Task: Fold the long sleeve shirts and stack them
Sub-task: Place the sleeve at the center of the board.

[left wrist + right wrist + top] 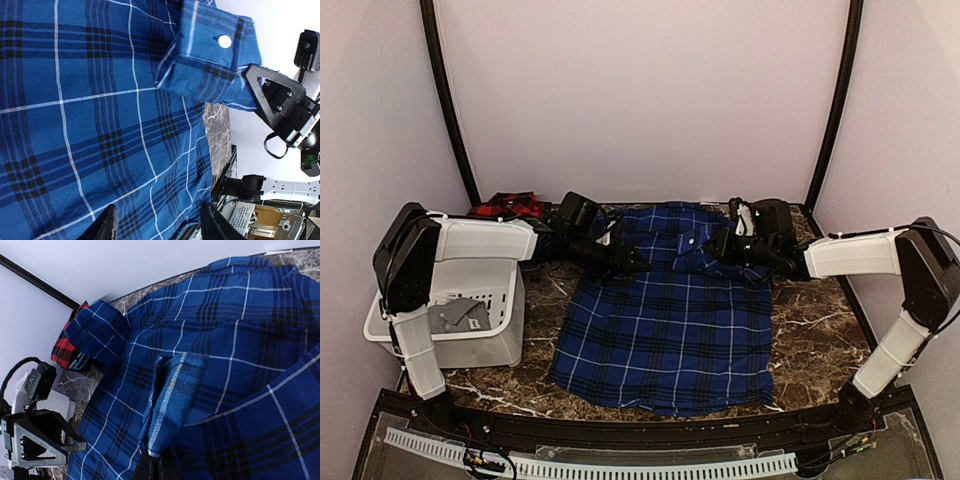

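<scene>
Three pale walls [640,90], marble table [820,320]; left gripper [158,210] apart, right gripper [156,467] clamping blue shirt [670,330].

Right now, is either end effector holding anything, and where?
The right end effector pinches the blue shirt by its sleeve cuff; the left end effector is open, holding nothing.

This is a robotics lab test booth. Plain white walls [640,100] framed by black poles [448,100] close in a marble-patterned table [820,310]. A left arm [480,240] and a right arm [855,255], both white-and-black machines, are mounted at the table's near edge, next to a slotted white cable strip [620,465]. A blue plaid shirt [670,330] lies spread between them, with a white plastic basket [470,352] beside it. Past the table edge, the left wrist view shows a loose black cable [272,148] and a cardboard box [267,216].
</scene>
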Controlling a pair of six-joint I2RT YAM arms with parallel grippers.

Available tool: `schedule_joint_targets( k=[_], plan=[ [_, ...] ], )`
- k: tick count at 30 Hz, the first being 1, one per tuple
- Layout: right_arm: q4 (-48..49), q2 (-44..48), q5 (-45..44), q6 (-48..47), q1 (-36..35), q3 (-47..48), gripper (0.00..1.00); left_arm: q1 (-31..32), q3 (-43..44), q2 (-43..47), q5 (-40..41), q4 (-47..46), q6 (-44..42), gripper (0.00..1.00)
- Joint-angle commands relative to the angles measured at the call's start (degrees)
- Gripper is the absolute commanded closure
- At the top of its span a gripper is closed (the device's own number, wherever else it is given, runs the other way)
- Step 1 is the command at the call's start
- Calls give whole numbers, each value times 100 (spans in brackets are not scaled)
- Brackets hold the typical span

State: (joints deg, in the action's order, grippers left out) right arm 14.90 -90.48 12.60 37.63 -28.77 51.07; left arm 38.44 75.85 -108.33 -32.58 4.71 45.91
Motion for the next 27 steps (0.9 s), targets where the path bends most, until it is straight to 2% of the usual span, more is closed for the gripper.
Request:
schedule_joint_targets(
  k=[1, 6, 8, 14, 20, 27],
  plan=[
    [659, -462, 69, -22, -268, -84, 89, -29, -429, 344, -175, -830, 291, 44],
    [563, -467, 231, -284, -494, -115, 64, -30, -677, 312, -176, -1170, 467, 42],
    [504, -470, 283, -363, -502, -121, 59, -25, -731, 261, -212, -1270, 524, 41],
    [13, -628, 251, -596, -499, 138, 55, 27, -764, 81, -310, -1556, 723, 41],
    [-833, -517, -423, -627, -223, 428, 52, 49, -725, -125, -271, -1982, 1219, 41],
    [-1103, -805, 375, -557, 658, 708, 46, 115, -509, -289, -44, -1998, 1462, 41]
  ],
)
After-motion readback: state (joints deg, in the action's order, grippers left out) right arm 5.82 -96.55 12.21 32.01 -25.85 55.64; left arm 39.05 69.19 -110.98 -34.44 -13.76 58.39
